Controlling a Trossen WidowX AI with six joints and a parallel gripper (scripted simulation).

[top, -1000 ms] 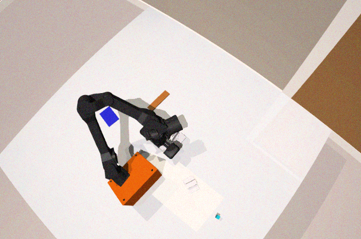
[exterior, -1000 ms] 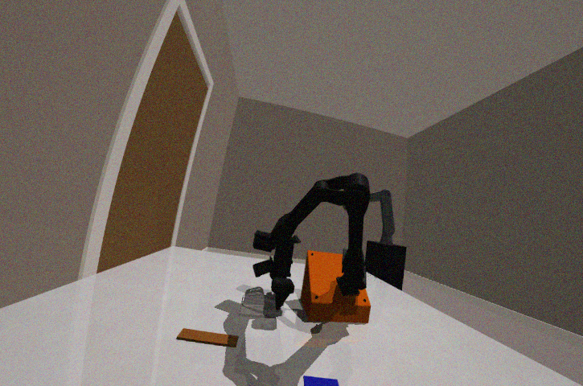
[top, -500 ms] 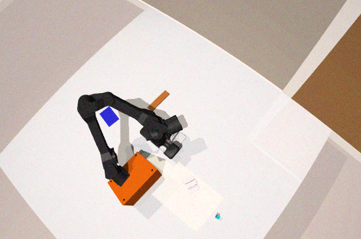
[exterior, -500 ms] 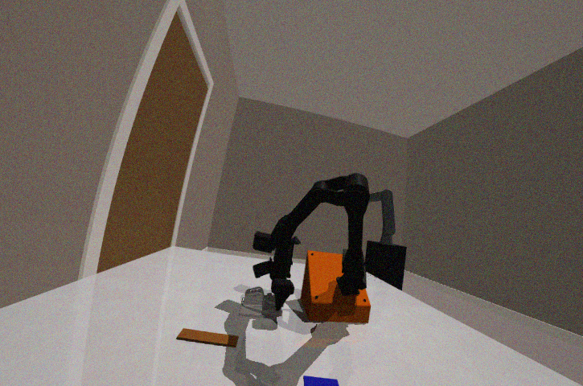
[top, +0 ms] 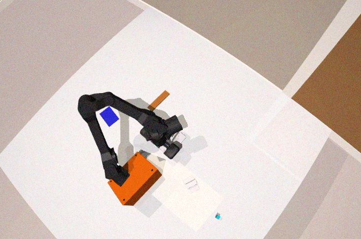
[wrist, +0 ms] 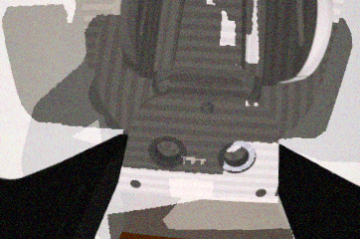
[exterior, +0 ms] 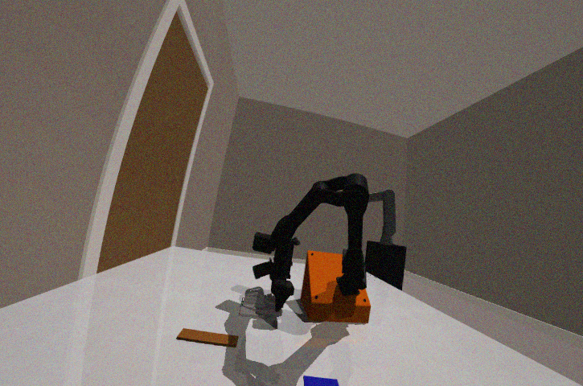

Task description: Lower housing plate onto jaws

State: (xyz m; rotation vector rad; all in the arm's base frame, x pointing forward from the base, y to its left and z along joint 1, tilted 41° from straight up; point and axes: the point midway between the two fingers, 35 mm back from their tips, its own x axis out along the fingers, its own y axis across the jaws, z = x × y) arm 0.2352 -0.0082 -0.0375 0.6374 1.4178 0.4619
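The pale housing plate lies between my two black fingertips in the wrist view, with two round holes and two small dark holes. My gripper is shut on it from both sides, low over the table. The left jaw and right jaw run side by side beyond the plate in the wrist view; their pale outlines also show beside my hand in the top and exterior views. The plate's far part overlaps the jaws' near ends. Shadow covers this area, so level and any gap between plate and stubs cannot be told.
An orange wedge block carries the arm's base. A brown bar, a blue square and a small cyan cube lie on the table. A cream sheet bears a pale outlined part.
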